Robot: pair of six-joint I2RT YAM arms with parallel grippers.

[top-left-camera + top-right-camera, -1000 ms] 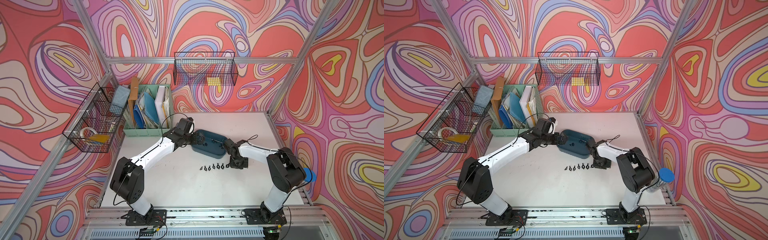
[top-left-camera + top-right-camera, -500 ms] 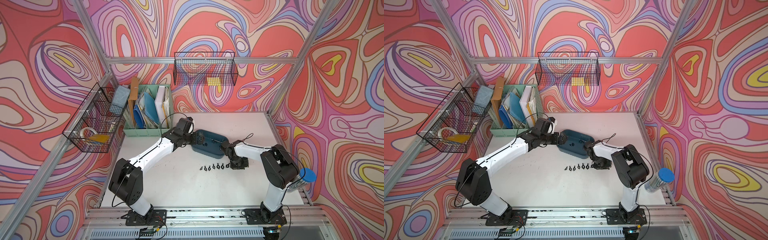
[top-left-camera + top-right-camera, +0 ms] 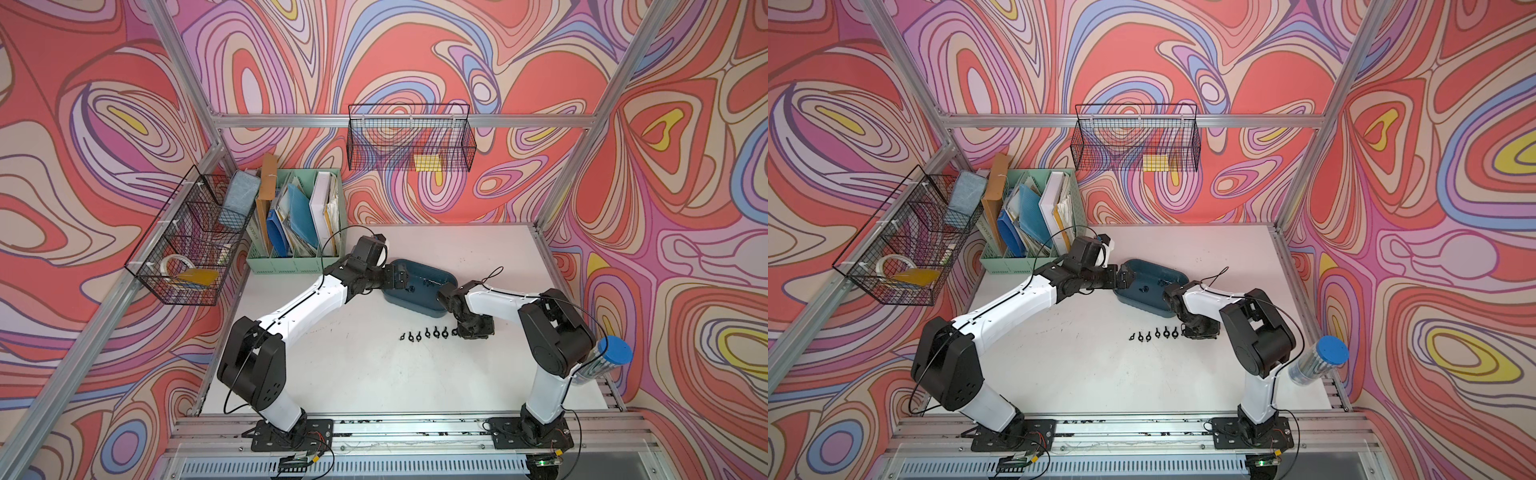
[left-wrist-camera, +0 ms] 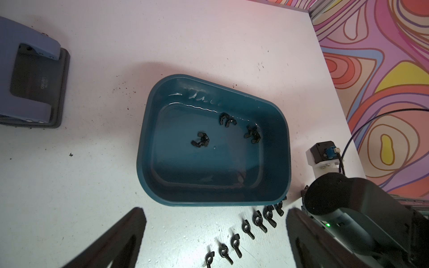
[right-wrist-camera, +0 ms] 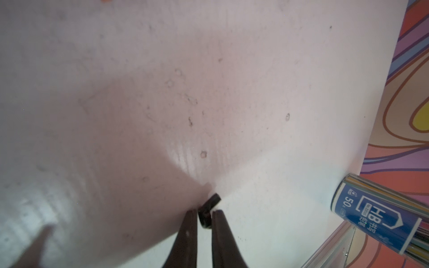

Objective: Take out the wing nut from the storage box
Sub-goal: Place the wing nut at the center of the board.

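The blue label on the pencil tube (image 5: 380, 215), well off to one side of the right gripper's (image 5: 204, 211) jaws, read "HB" and "50"; the hole punch's (image 4: 32, 81) pale print was illegible.

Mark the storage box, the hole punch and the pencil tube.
storage box (image 4: 197, 167): left wrist view, teal floor.
hole punch (image 4: 30, 81): left wrist view, dark middle panel.
pencil tube (image 5: 376, 213): right wrist view, blue label.

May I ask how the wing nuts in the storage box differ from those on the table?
Boxed wing nuts lie scattered, some clumped; table wing nuts form a neat row. Boxed wing nuts rest on teal plastic in the storage box; table wing nuts on the white table. All are small, black.
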